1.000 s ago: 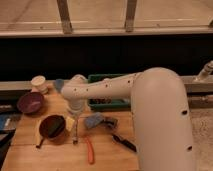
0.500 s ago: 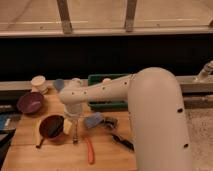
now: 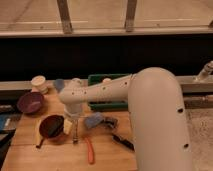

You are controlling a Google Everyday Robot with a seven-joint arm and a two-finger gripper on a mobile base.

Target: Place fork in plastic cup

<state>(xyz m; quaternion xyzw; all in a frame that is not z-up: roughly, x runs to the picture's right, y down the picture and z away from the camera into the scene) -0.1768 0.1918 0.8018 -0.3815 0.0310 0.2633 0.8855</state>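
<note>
The fork [image 3: 75, 134] is a thin grey metal piece lying lengthwise on the wooden table [image 3: 55, 157], just right of the red bowl [image 3: 51, 126]. My gripper [image 3: 74, 119] hangs from the white arm [image 3: 100, 92] directly above the fork's far end, close to the table. Whether it touches the fork cannot be told. The cream plastic cup [image 3: 39, 83] stands upright at the table's back left, well away from the gripper.
A purple bowl [image 3: 30, 102] sits left of the red bowl. A green tray [image 3: 107, 92] is behind the arm. A blue object [image 3: 93, 120], an orange-handled tool [image 3: 90, 150] and a black-handled utensil [image 3: 123, 142] lie to the fork's right.
The arm's wrist has dropped a little lower over the fork and shifted slightly left. The fork and the bowls have not moved.
</note>
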